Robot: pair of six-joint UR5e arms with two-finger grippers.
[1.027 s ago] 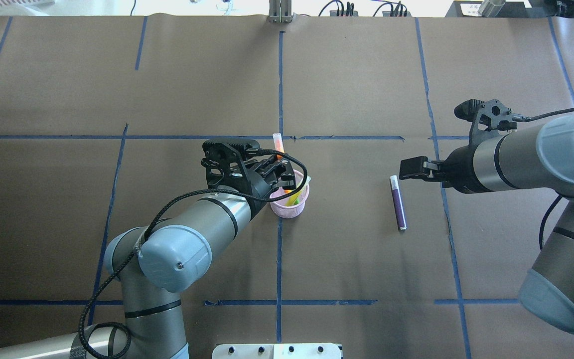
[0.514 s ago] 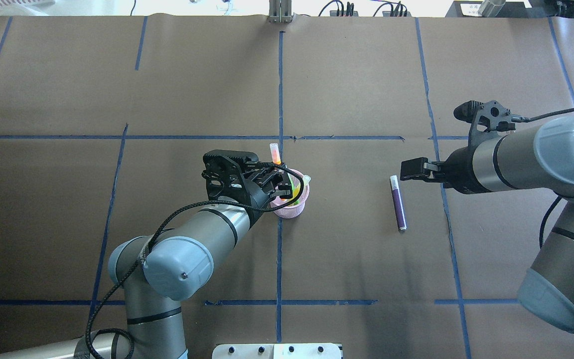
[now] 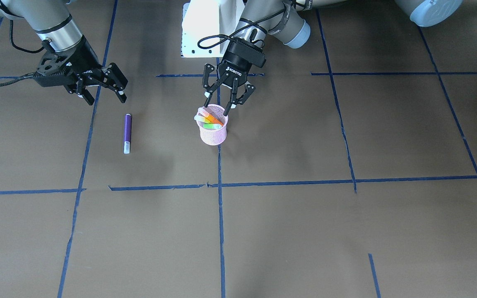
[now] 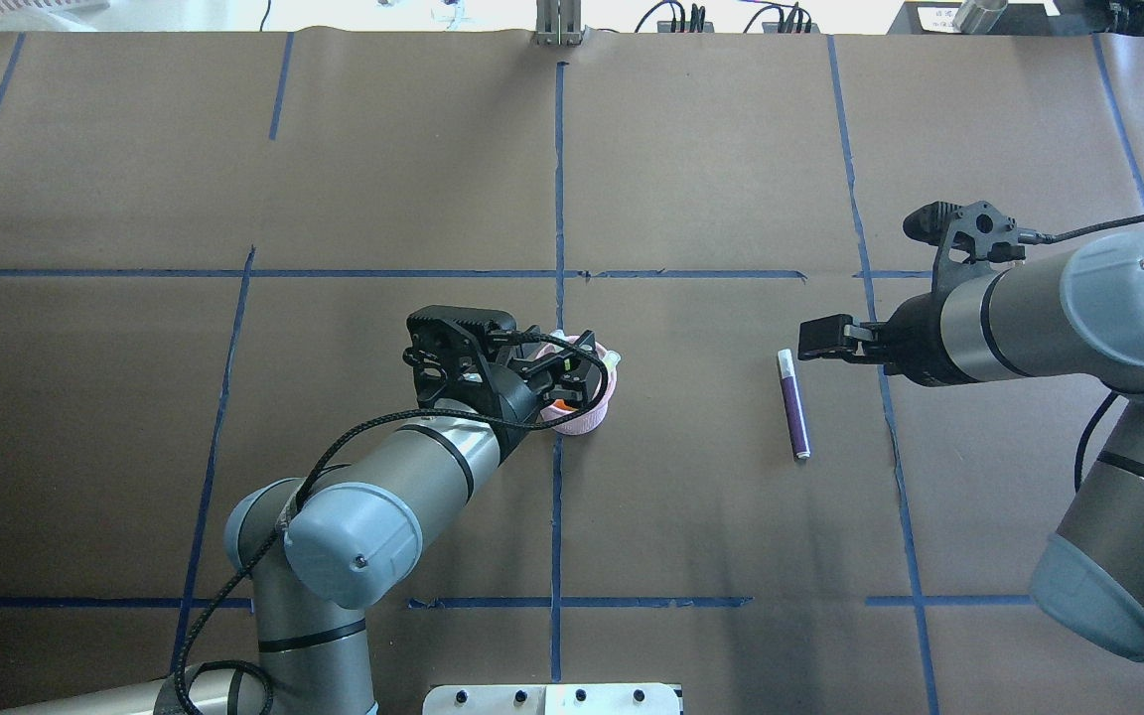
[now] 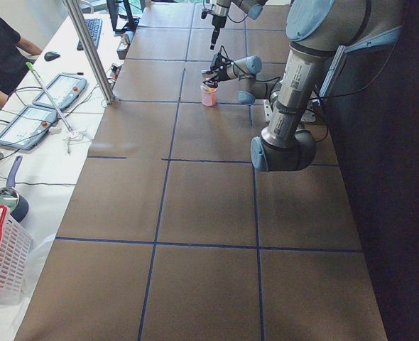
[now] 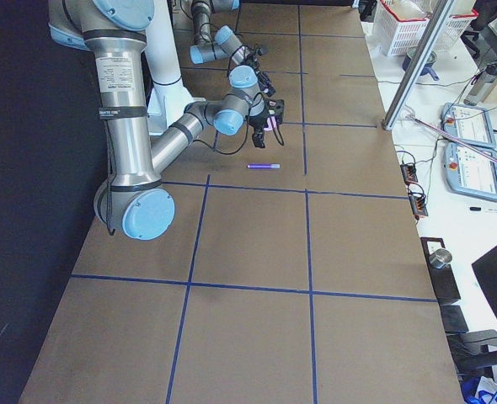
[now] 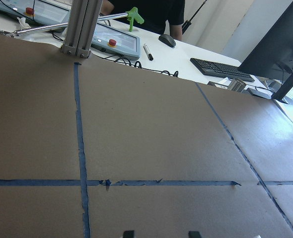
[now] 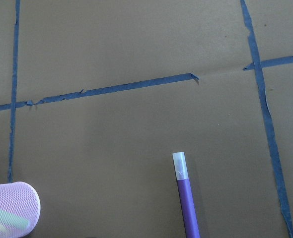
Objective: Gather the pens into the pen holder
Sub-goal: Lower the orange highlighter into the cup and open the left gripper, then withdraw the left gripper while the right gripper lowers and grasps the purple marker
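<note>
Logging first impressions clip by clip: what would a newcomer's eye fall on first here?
The pink pen holder near the middle of the table, with orange and green pens leaning in it and the left tool open just above it. Next, the lone purple pen lying flat towards the robot's right, with the right tool open close by.

The left gripper (image 4: 564, 369) hides most of the pen holder (image 4: 586, 425) overhead.
</note>
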